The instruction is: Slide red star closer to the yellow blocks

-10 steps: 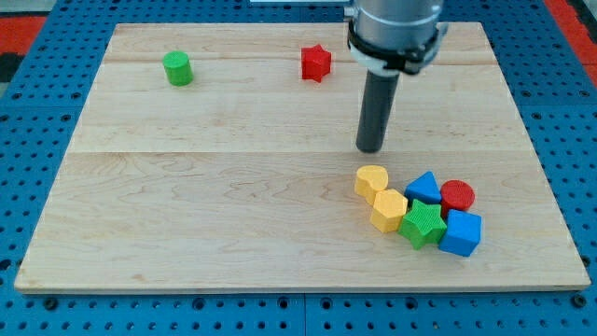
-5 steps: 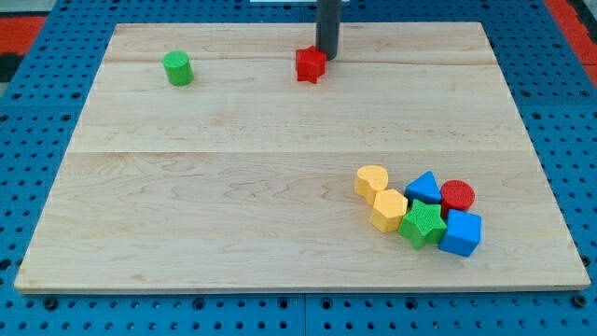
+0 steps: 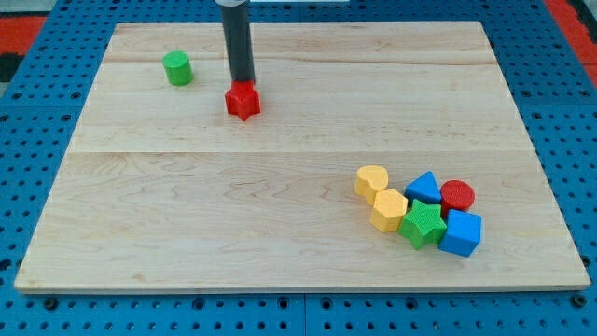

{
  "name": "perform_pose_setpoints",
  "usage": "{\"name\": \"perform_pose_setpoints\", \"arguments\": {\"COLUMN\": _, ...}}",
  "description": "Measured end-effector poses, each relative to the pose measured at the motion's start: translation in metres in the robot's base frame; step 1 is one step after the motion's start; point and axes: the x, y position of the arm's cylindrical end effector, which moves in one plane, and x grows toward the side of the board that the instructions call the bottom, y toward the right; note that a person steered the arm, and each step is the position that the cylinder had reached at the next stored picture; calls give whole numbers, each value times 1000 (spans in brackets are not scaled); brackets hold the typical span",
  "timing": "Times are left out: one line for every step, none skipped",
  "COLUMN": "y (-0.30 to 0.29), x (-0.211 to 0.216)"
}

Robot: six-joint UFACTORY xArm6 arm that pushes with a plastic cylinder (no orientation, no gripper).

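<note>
My tip (image 3: 242, 83) touched the top edge of the red star (image 3: 242, 101), with the green cylinder (image 3: 177, 68) to the view's left and the yellow heart (image 3: 370, 182) and yellow hexagon (image 3: 388, 210) close together at lower right.

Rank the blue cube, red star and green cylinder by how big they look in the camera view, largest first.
1. blue cube, though it lies nearest the view's bottom, which may flatter it.
2 and 3. red star and green cylinder: too alike to rank.

My tip touches the star's upper edge.
</note>
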Motion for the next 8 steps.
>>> {"name": "perform_pose_setpoints", "arguments": {"y": -3, "x": 25}}
{"name": "perform_pose_setpoints", "arguments": {"y": -3, "x": 51}}
{"name": "perform_pose_setpoints", "arguments": {"y": -3, "x": 82}}
{"name": "perform_pose_setpoints", "arguments": {"y": -3, "x": 121}}
{"name": "perform_pose_setpoints", "arguments": {"y": 4, "x": 156}}
{"name": "perform_pose_setpoints", "arguments": {"y": 21, "x": 179}}
{"name": "perform_pose_setpoints", "arguments": {"y": 21, "x": 179}}
{"name": "perform_pose_setpoints", "arguments": {"y": -16, "x": 174}}
